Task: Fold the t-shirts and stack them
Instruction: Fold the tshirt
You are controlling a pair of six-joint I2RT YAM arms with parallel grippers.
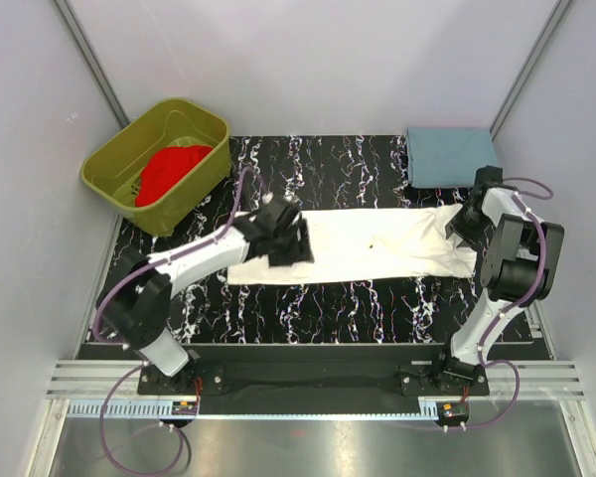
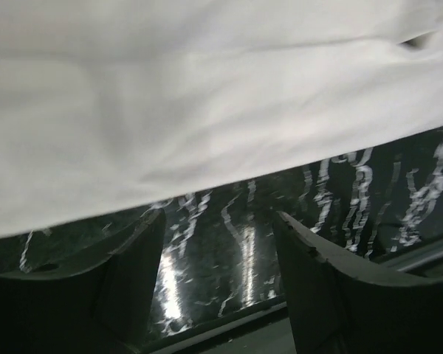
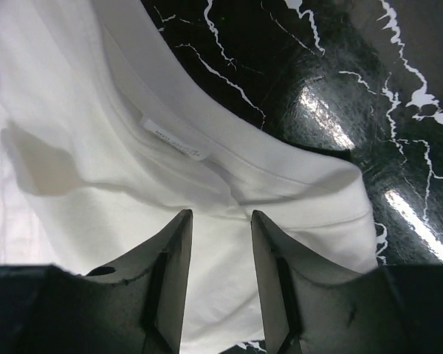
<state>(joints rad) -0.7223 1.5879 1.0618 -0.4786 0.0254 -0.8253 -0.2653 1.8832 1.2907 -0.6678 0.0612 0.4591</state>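
Left end effector part open, empty, beside t-shirt.

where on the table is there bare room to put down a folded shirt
Bare marble mat behind the white t-shirt, between the olive tub and the blue folded cloth. Another bare strip in front of the shirt, toward the arm bases. Crowded at the left arm by the tub, and at the right arm on the right edge.

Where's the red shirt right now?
Seen from above, the red t-shirt lies bunched inside the olive-green tub at the far left corner of the table.
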